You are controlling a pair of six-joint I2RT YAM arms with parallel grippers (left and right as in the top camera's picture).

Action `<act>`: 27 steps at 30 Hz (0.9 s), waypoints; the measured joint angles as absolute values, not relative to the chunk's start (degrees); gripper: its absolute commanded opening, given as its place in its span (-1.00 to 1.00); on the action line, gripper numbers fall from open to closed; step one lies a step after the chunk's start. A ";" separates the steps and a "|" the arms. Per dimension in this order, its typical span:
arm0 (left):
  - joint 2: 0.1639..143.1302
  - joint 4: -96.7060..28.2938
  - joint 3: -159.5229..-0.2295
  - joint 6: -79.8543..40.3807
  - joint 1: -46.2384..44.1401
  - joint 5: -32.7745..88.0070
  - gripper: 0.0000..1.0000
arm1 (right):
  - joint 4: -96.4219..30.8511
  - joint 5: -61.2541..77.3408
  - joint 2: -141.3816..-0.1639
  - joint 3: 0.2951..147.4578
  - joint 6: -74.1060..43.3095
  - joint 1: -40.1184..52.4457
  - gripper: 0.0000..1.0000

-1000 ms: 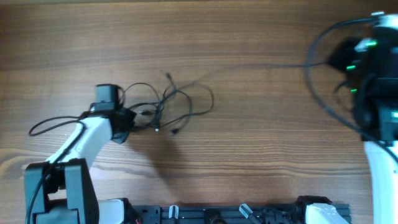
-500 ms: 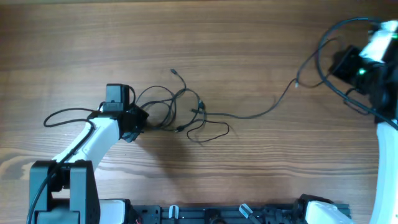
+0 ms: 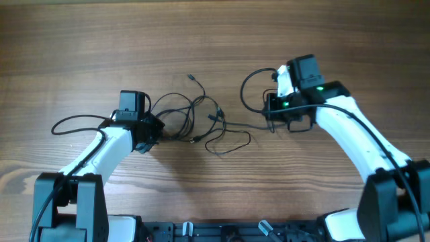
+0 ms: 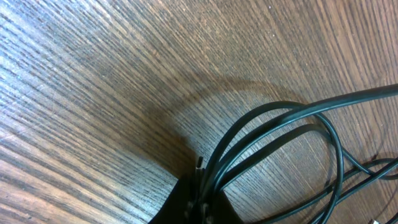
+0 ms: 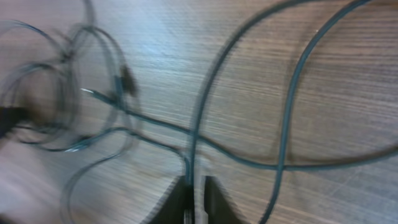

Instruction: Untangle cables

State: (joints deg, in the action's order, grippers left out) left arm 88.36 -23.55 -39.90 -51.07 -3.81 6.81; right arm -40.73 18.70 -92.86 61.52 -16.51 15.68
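Viewing from overhead, the wooden table [image 3: 80, 40] filled the frame, its grain running left to right. The left arm [image 3: 101, 151] reached in from the near left corner and the right arm [image 3: 356, 138] from the near right; both bent toward the middle.

The cables [image 3: 215, 118] lay flat on the table at its centre, between the two arms. The bunch was spread wider than deep, with its long axis running left to right along the grain. Loose loops sat on the left side of the bunch. One slack loop sagged toward the near edge. A single strand [image 3: 245, 126] led off rightward to the right arm's tip.

Left claw [image 3: 156, 128]: pointed right, at the left end of the bunch. In the wrist view [image 4: 200, 202] its jaws were closed on several strands, which fanned out and away from the tips.

Right claw [image 3: 272, 117]: pointed left, at the right end of that strand. In the wrist view [image 5: 194, 199], which was blurred, the jaws stood nearly together with one strand running into the narrow gap. Whether it was pinched or merely lying there, I could not tell.

A free plug end [image 3: 191, 77] pointed toward the far edge, clear of the loops.
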 measured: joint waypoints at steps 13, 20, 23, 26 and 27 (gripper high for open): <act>88.36 -23.55 -39.90 -51.07 -3.81 6.81 -0.84 | -43.75 4.86 -105.56 61.71 -31.46 20.53 0.34; 88.36 -23.55 -39.90 -51.07 -3.81 6.81 -0.84 | -45.67 2.09 -105.56 61.76 -42.85 20.62 0.27; 88.36 -23.53 -39.90 -51.07 -3.81 6.79 -0.83 | -45.74 1.67 -105.56 61.76 -50.17 20.64 0.18; 88.36 -23.55 -39.90 -51.07 -3.81 6.81 -0.81 | -45.17 0.16 -105.60 61.73 -56.07 20.97 0.22; 88.36 -23.55 -39.90 -51.07 -3.81 6.81 -0.81 | -45.19 -0.73 -105.82 61.73 -57.78 21.26 0.26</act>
State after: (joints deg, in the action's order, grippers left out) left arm 88.36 -23.55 -39.90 -51.07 -3.81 6.81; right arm -45.19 -0.73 -105.82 61.73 -57.78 21.26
